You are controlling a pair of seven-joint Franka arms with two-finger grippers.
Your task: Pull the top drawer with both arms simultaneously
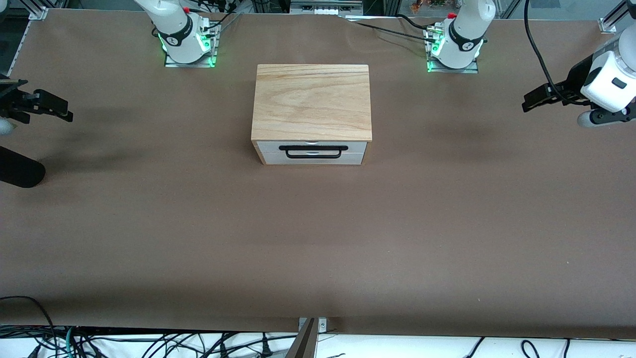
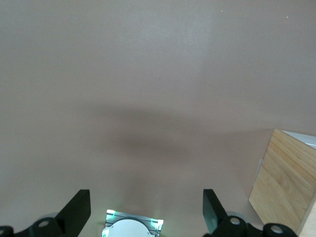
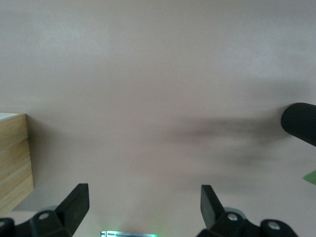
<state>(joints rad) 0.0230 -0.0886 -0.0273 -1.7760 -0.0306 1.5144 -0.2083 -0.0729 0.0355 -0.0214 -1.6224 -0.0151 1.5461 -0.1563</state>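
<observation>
The top drawer (image 1: 271, 146) is shut, its white front flush with the cabinet under the wooden lid (image 1: 312, 99). Its black bar handle (image 1: 313, 147) faces the front camera. My left gripper (image 1: 526, 102) hangs open and empty over the table toward the left arm's end, well away from the cabinet. In the left wrist view it (image 2: 145, 207) is over bare table, with the cabinet's wooden side (image 2: 286, 182) at the edge. My right gripper (image 1: 67, 112) hangs open and empty toward the right arm's end. It also shows in the right wrist view (image 3: 143, 205), with the cabinet (image 3: 15, 158) at the edge.
A black rounded object (image 1: 20, 171) juts in at the right arm's end of the table and shows in the right wrist view (image 3: 298, 123). The green-lit arm bases (image 1: 189, 49) (image 1: 452, 52) stand on either side of the cabinet's back. Brown table (image 1: 318, 238) spreads before the drawer.
</observation>
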